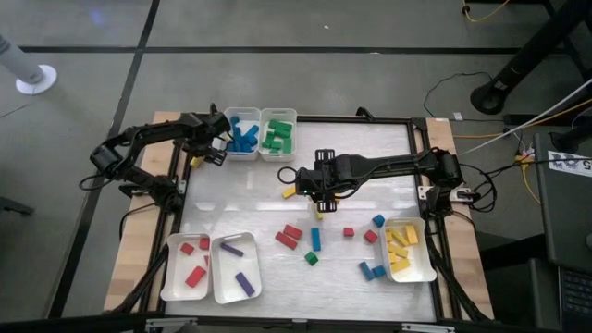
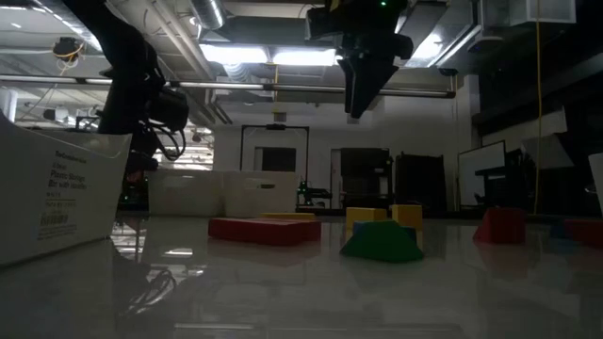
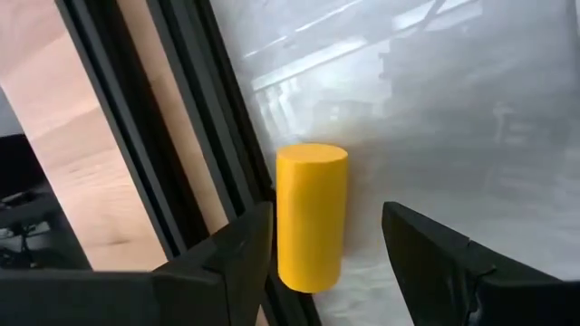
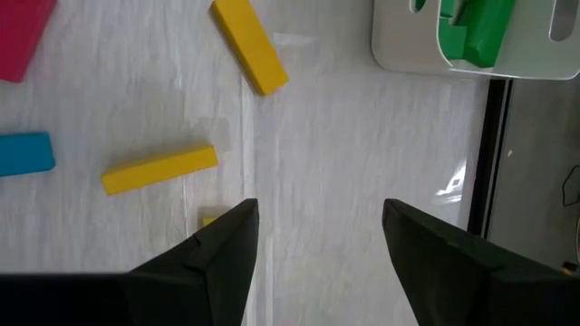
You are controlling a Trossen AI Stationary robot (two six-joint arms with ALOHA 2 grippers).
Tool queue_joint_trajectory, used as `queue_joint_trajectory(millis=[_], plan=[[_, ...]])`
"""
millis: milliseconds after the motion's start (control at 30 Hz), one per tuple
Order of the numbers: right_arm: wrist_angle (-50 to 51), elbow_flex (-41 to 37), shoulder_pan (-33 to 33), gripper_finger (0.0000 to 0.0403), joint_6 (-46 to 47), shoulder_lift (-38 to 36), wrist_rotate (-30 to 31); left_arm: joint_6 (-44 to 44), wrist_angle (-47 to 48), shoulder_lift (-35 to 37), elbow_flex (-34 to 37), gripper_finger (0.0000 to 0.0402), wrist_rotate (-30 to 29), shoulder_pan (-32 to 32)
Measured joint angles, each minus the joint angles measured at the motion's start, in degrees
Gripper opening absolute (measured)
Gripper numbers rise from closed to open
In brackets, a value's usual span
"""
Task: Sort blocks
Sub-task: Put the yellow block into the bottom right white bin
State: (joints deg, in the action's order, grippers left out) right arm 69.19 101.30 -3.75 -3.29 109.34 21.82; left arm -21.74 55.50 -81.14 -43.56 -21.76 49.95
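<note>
The table (image 1: 277, 199) is a glossy white sheet in a black frame on a wood base, sitting on a grey floor with cables trailing off the right side. The low view looks into a dim workshop with ceiling lights, pipes and dark racks.

Sorted so far: blue blocks (image 1: 243, 135) and green blocks (image 1: 277, 137) in two trays at the far edge, red blocks (image 1: 193, 262) and purple blocks (image 1: 238, 266) in trays at the near-left corner, yellow blocks (image 1: 400, 250) in a tray at the near-right corner. Loose red, blue, green and yellow pieces lie scattered across the near-middle of the surface.

The left gripper (image 1: 205, 153) sits at the far-left edge beside the blue tray, jaws apart. Its wrist camera shows why most clearly: a yellow cylinder (image 3: 311, 215) stands upright between the fingers, right against the black frame rail, not squeezed.

The right gripper (image 1: 310, 185) hovers over the middle, jaws apart and empty. Its wrist view picks up two yellow bars (image 4: 159, 170) and the green tray that the low view mostly hides.
</note>
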Motion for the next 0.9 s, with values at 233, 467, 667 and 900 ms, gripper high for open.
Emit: queue_joint_trajectory(millis=[233, 467, 667, 900], plan=[[0.9, 0.0, 0.0, 0.0234, 0.0, 0.0, 0.0, -2.5, -4.1, 0.0, 1.4, 0.0198, 1.8, 0.1], [1.4, 0.0, 0.0, 0.0234, 0.0, 0.0, 0.0, -2.7, -4.6, 0.1, 6.0, 0.0198, 2.5, 0.1], [1.4, 0.0, 0.0, 0.0234, 0.0, 0.0, 0.1, -3.4, -5.5, 0.2, 7.8, 0.0198, 1.9, 0.4], [1.3, 0.0, 0.0, 0.0234, 0.0, 0.0, 0.1, -3.8, -5.6, 0.1, 7.9, 0.0173, 3.2, 0.4]])
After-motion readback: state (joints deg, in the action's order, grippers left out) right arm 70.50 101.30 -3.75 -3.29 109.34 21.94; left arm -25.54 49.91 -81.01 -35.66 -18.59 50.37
